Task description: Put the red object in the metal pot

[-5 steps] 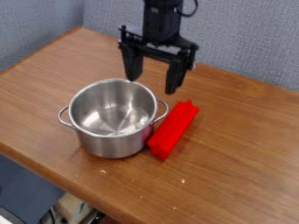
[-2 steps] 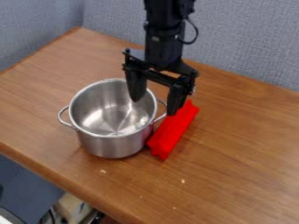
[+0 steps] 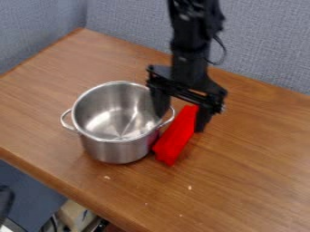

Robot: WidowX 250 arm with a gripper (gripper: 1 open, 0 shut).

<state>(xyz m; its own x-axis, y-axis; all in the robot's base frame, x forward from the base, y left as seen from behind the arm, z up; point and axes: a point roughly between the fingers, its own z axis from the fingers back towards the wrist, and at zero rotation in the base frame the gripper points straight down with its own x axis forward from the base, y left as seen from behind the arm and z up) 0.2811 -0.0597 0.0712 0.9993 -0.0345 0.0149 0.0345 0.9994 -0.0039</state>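
A black gripper (image 3: 183,116) hung with its jaws spread wide, pointing down over the far end of the red object (image 3: 176,142), which lay on the wooden table (image 3: 54,82) just right of the metal pot (image 3: 116,122), touching its side.

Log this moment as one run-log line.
phase: descending to grasp | gripper: open, straddling far end of red object | red object: on table beside metal pot | pot: empty
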